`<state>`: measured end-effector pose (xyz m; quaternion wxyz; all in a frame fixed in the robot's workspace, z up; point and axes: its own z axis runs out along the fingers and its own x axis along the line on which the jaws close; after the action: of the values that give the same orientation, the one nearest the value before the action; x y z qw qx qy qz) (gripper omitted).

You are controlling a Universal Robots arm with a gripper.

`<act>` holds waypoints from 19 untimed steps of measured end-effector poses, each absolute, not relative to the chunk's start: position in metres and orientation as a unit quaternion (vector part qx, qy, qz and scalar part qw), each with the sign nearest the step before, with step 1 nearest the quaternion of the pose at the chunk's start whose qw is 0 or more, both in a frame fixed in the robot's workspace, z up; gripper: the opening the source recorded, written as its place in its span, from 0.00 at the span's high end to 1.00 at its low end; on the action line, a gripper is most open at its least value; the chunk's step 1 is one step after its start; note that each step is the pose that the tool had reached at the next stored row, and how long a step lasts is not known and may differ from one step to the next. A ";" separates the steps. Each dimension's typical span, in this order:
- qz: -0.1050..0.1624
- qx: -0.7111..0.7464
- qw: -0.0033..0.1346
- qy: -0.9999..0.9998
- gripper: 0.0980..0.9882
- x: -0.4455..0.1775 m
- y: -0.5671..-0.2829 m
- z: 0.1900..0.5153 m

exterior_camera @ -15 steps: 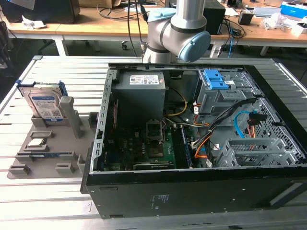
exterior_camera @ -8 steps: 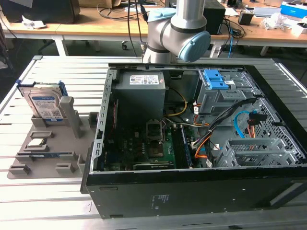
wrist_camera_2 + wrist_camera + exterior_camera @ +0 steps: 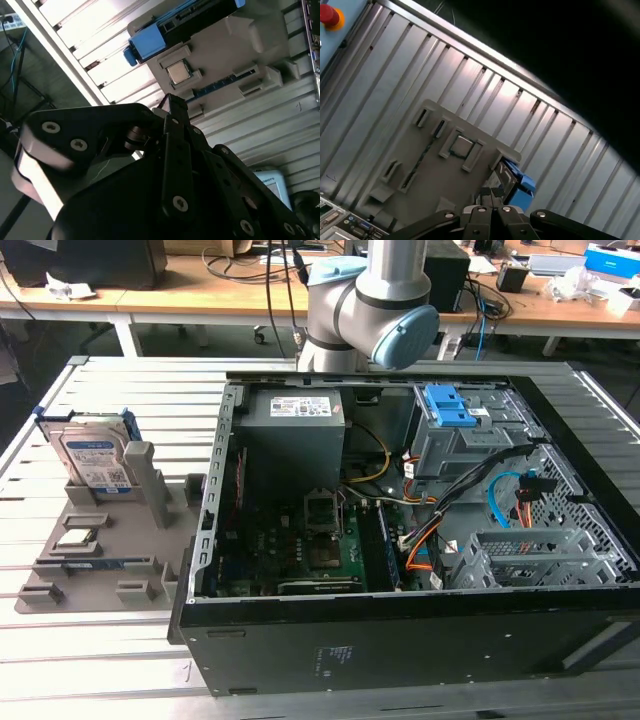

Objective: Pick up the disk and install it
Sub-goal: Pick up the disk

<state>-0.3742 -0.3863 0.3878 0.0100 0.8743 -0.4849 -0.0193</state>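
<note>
Disk (image 3: 93,455) stands on edge in a slot of the grey holder (image 3: 130,532), which lies on the slatted table (image 3: 60,660) at the exterior view's left of the open case (image 3: 400,640). Set upright like this, its broad faces are likely left free for a grasp, with the slot keeping it from tipping. One blue rail (image 3: 148,41) juts past the holder's edge. In the first wrist view the gripper (image 3: 489,195) hangs over the holder, clear of the disk, its fingers pressed together on nothing. The pickup has not begun.
</note>
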 end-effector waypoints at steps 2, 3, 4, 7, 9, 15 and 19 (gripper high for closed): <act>-0.019 0.882 0.010 -0.470 0.99 -0.374 -0.386 0.388; -0.019 0.886 0.010 -0.464 0.99 -0.374 -0.386 0.388; -0.019 0.890 0.011 -0.456 0.99 -0.374 -0.386 0.388; -0.019 0.901 0.011 -0.434 0.99 -0.374 -0.386 0.388; -0.019 0.907 0.011 -0.421 0.99 -0.374 -0.386 0.388; -0.017 0.943 0.013 -0.331 0.99 -0.374 -0.386 0.388; -0.017 0.940 0.013 -0.341 0.99 -0.374 -0.386 0.388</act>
<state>-0.3742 -0.3863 0.3878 0.0135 0.9397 -0.3414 -0.0172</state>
